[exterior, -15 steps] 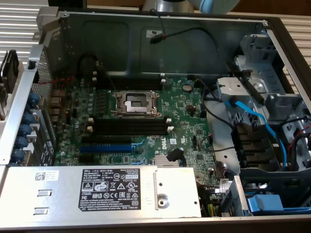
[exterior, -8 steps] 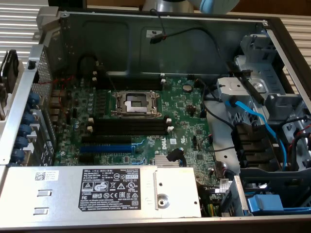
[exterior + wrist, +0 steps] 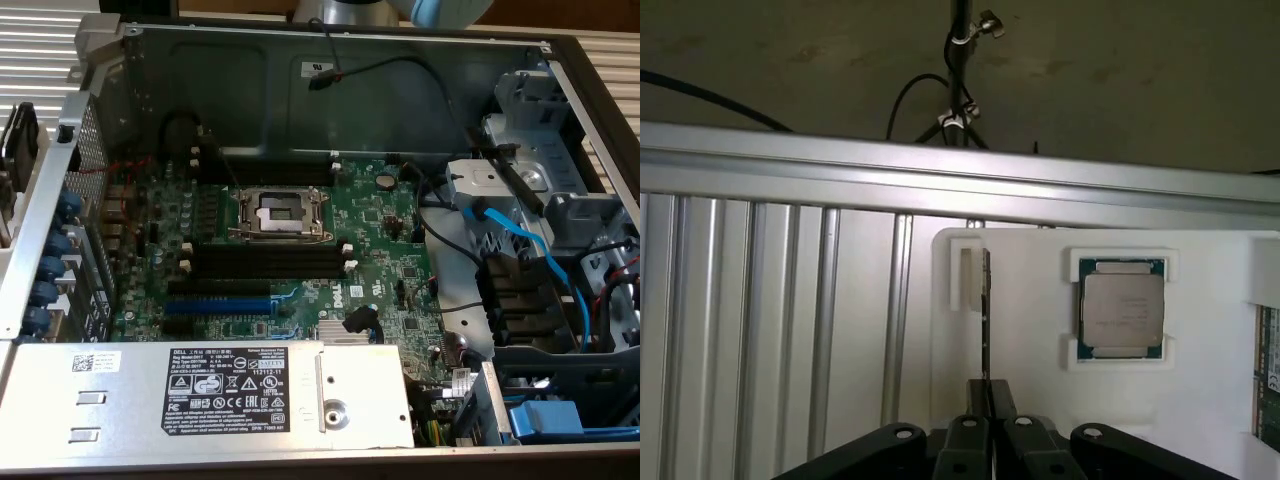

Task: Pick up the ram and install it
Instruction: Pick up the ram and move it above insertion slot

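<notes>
The ram (image 3: 985, 318) stands on its thin edge in a white tray (image 3: 1040, 400), its far end in a white bracket (image 3: 962, 275). I see it edge-on as a dark narrow strip. My gripper (image 3: 989, 405) is at the near end of the strip, shut on the ram, with both black fingers (image 3: 1004, 400) pressed against its sides. In the exterior view the open computer case shows the green motherboard (image 3: 380, 240) with its long black empty slots (image 3: 265, 262).
A processor chip (image 3: 1123, 317) sits in another pocket of the white tray, and a green board edge (image 3: 1268, 370) lies at the tray's side. An aluminium rail (image 3: 940, 175) and ribbed plate (image 3: 760, 320) border the tray. The case holds a CPU socket (image 3: 280, 212), blue slot (image 3: 218, 302), power supply (image 3: 210, 395) and blue cables (image 3: 530, 250).
</notes>
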Controlling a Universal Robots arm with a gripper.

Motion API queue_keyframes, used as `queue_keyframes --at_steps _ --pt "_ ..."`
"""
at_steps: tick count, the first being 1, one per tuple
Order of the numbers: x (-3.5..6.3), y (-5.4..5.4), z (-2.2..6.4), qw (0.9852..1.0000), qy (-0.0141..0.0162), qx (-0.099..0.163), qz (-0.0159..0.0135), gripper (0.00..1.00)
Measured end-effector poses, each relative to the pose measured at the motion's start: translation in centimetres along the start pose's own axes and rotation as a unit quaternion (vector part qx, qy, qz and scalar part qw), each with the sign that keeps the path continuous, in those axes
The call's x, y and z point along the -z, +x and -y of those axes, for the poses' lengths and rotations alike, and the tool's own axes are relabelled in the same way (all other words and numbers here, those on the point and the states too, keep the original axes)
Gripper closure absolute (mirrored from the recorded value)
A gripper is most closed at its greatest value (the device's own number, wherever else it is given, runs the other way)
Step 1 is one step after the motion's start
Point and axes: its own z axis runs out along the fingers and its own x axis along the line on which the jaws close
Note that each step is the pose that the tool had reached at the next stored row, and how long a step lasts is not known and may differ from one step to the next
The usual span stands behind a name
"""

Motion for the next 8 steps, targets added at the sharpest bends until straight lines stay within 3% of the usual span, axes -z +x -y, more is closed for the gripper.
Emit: queue_keyframes --at_steps 8 --pt "0.37 -0.09 -0.16 1.0 0.0 0.0 0.0004 0.88"
